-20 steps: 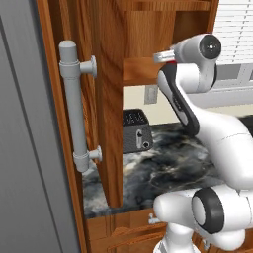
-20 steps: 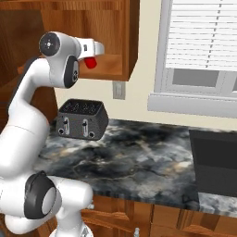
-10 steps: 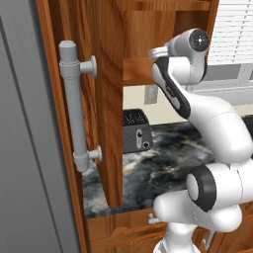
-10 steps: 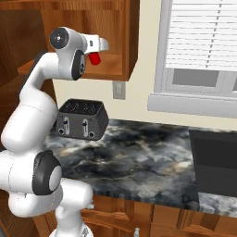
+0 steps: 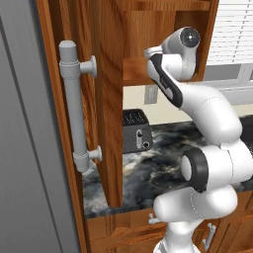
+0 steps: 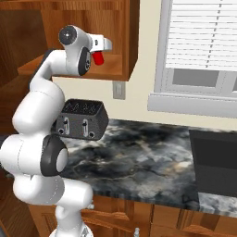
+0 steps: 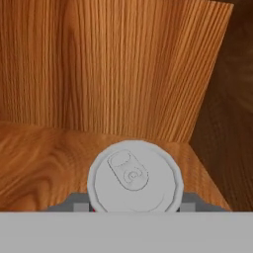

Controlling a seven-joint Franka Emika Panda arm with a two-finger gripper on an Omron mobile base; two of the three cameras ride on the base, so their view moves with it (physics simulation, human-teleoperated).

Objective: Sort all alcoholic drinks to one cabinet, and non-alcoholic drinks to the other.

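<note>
Can [image 6: 98, 58], small and red, sits tight in my gripper [image 7: 134, 205] over the cabinet [image 6: 132, 37] shelf, so I can put it down inside.

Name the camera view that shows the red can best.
The hand view: the red can sits centred between the tool's jaws, silver top facing the camera over the cabinet shelf. The right base view shows its red side below the tool; in the left base view I cannot make it out.
</note>
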